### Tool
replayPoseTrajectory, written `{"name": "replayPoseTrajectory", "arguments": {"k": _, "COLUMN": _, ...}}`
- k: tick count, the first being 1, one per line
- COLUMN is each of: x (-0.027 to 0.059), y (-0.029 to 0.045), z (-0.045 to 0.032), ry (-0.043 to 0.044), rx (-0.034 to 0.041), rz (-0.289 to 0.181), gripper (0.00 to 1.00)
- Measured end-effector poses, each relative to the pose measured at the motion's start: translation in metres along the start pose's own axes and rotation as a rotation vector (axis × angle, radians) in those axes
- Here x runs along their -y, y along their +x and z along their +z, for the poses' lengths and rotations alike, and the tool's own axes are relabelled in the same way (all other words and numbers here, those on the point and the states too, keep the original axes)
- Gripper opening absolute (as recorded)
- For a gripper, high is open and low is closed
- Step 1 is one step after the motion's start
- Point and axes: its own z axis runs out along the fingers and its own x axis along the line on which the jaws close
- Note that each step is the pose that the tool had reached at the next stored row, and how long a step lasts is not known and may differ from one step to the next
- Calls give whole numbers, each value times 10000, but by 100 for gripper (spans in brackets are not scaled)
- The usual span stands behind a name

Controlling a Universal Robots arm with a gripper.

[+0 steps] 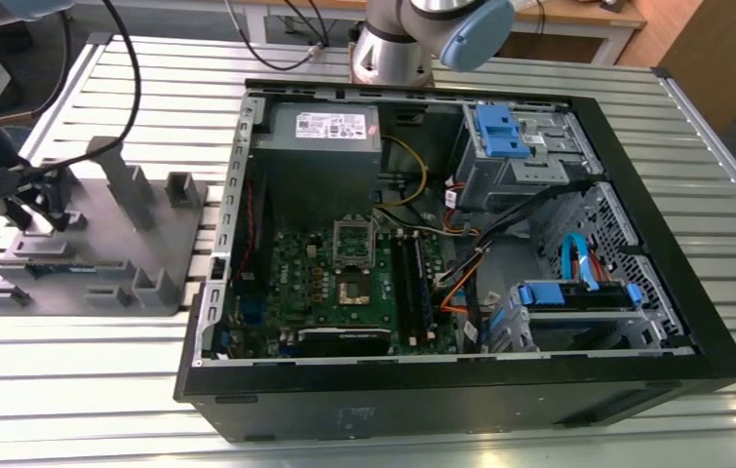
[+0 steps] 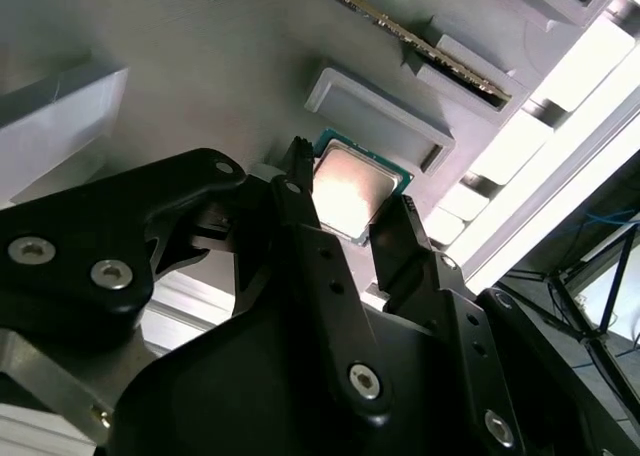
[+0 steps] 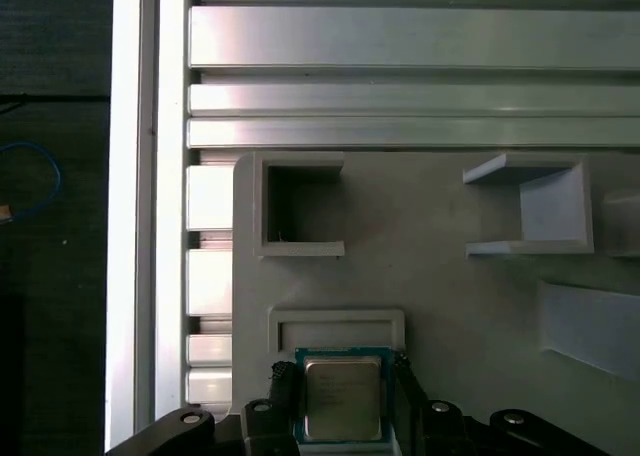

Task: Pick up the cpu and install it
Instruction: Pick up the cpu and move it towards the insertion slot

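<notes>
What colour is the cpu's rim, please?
Green around the silvery square cpu, best in the second wrist view.

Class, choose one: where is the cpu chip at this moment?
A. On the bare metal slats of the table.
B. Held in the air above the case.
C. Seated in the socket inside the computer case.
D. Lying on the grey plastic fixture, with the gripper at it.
D: in the first wrist view the cpu chip lies flat on the grey fixture, with the gripper down at it.
</notes>
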Motion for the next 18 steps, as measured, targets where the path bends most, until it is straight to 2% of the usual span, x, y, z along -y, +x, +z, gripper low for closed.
{"name": "replayPoseTrajectory", "arguments": {"k": 4, "x": -5, "y": -3, "z": -68, "ry": 0, "rx": 1, "rz": 0, "gripper": 47}}
{"name": "replayPoseTrajectory", "arguments": {"k": 8, "x": -13, "y": -6, "z": -167, "ry": -1, "rx": 2, "rz": 0, "gripper": 47}}
{"name": "replayPoseTrajectory", "arguments": {"k": 18, "x": -35, "y": -18, "z": -466, "ry": -1, "rx": 2, "rz": 0, "gripper": 47}}
